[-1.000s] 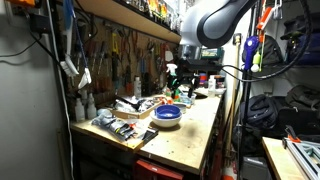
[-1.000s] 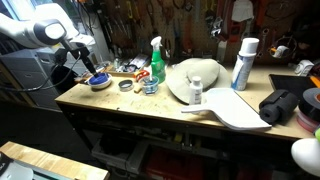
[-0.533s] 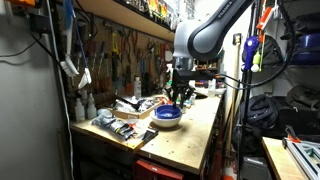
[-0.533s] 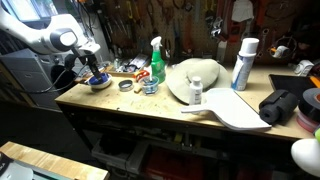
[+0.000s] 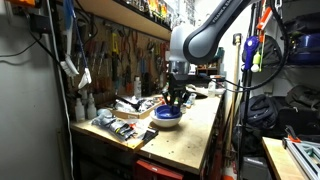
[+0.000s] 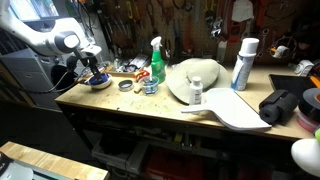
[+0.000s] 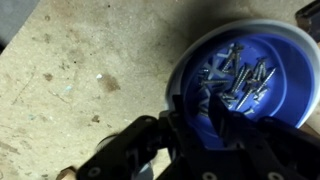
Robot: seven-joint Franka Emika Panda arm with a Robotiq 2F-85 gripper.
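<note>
Blue bowl point(image 7: 290, 58) of loose metal screws point(image 7: 236, 78) sits directly beneath the gripper point(image 7: 188, 128), whose dark fingers are spread apart and hang at the bowl's near rim, one just outside it and one over the screws, in the wrist view. In both exterior views the gripper point(image 5: 174, 101) point(image 6: 96, 74) points straight down, with its fingertips down at the rim of the bowl point(image 5: 167, 116) point(image 6: 99, 83), which rests near one end of a scuffed wooden workbench point(image 6: 150, 106). Just beside the gripper lies a small round tin point(image 6: 125, 86); a green spray bottle point(image 6: 156, 60) stands farther along, and a tall white bottle point(image 6: 243, 63) stands well apart from it.
</note>
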